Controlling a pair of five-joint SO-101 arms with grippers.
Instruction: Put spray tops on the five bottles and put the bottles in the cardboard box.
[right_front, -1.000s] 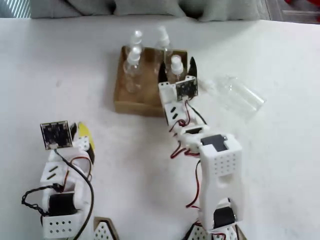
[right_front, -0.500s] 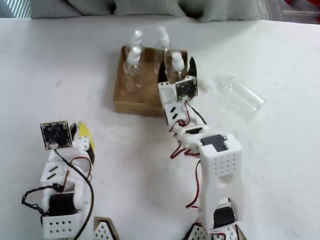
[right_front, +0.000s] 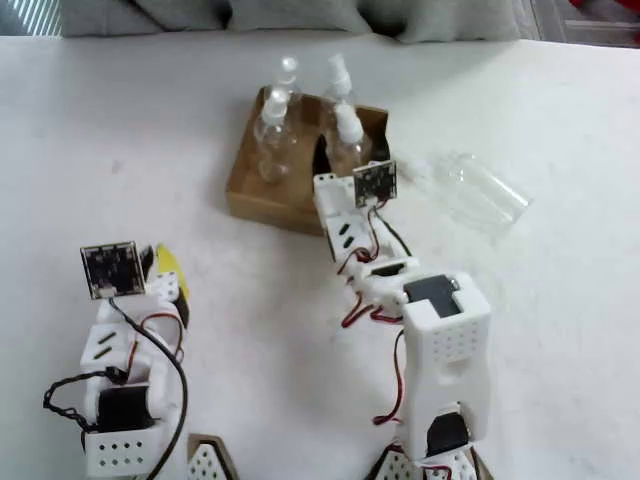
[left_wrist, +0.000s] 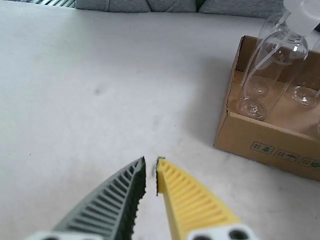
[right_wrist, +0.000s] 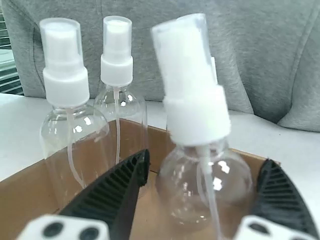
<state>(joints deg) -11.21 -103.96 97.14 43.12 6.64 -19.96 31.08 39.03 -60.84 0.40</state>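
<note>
Our right gripper (right_wrist: 206, 160), fingers spread, straddles a capped spray bottle (right_wrist: 200, 190) standing at the cardboard box's (right_front: 245, 185) 3 o'clock side. It looks like light, stiff, slick plastic, so we'd pinch the round body, not the top. Another bottle (right_front: 478, 192) lies farther toward 3 o'clock. Our left gripper's (left_wrist: 151, 167) fingers nearly meet.

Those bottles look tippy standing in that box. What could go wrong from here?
1. The right end effector is open around one bottle in the cardboard box, with other bottles standing close by. If it pulls away at an angle, it might catch that bottle and topple the neighbours.
2. The fifth bottle lies on its side on the table. Being round, it may roll away when nudged.
</note>
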